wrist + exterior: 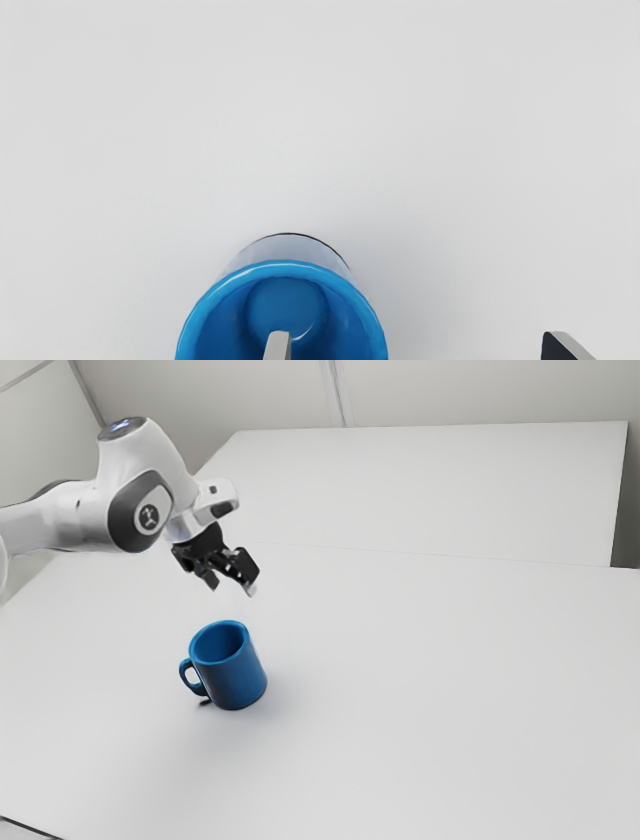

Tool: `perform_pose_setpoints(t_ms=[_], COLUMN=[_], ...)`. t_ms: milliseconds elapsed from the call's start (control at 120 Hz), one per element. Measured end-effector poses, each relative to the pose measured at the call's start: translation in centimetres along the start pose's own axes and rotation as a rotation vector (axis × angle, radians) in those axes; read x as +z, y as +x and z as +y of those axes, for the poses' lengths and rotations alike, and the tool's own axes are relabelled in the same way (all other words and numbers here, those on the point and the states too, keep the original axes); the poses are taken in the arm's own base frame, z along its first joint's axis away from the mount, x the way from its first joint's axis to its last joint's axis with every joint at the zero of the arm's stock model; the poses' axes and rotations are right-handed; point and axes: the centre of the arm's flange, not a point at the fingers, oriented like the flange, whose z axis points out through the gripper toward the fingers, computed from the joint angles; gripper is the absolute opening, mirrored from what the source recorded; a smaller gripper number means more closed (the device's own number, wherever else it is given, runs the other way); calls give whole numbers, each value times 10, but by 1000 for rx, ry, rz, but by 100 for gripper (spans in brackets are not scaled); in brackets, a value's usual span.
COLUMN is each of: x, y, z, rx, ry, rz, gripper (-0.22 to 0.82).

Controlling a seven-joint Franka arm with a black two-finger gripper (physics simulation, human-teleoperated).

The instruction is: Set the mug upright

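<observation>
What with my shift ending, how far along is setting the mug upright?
That looks done: the mug stands on its base on the table, mouth up. Nothing is in hand; the gripper hangs open above it. Nothing seems left for the mug itself, except perhaps drawing the arm clear.

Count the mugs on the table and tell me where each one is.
1: the blue mug, opening upward, on the table below the end effector, handle toward the exterior view's left.
</observation>
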Motion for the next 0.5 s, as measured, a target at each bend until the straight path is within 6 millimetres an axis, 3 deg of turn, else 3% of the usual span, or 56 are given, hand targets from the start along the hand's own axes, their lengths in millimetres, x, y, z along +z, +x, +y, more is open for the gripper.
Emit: perform_pose_setpoints(t_ms=[183,500], x=[-35,-67], y=[20,51], z=[0,-1], rx=[-5,-6], ry=[-6,11], rz=[-77,-166], gripper=[58,60])
